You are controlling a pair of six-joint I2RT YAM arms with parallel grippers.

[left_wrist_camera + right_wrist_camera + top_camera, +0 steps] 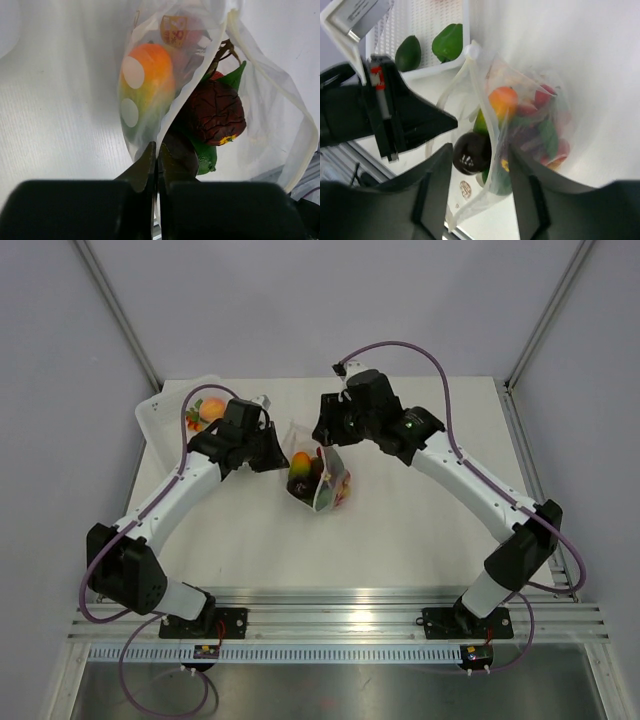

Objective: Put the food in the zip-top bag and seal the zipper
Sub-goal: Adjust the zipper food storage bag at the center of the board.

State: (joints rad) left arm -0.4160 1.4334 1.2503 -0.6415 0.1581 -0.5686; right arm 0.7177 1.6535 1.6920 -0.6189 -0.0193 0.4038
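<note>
The zip-top bag (335, 490) stands mid-table, mouth open, with food (300, 468) inside. My left gripper (272, 452) is shut on the bag's left mouth edge; in the left wrist view its fingertips (156, 155) pinch the plastic below an orange piece (150, 75), a dark red piece (216, 112) and a green piece (206, 156). My right gripper (325, 445) is open at the mouth. In the right wrist view it (482, 185) straddles the zipper (487, 115), with a dark purple piece (471, 152) between its fingers.
A white tray (165, 410) sits at the back left with an orange-pink piece (212, 412) in it. The right wrist view shows the tray (445, 20) holding two green pieces (409, 52), and the left gripper's body (415, 120) close by.
</note>
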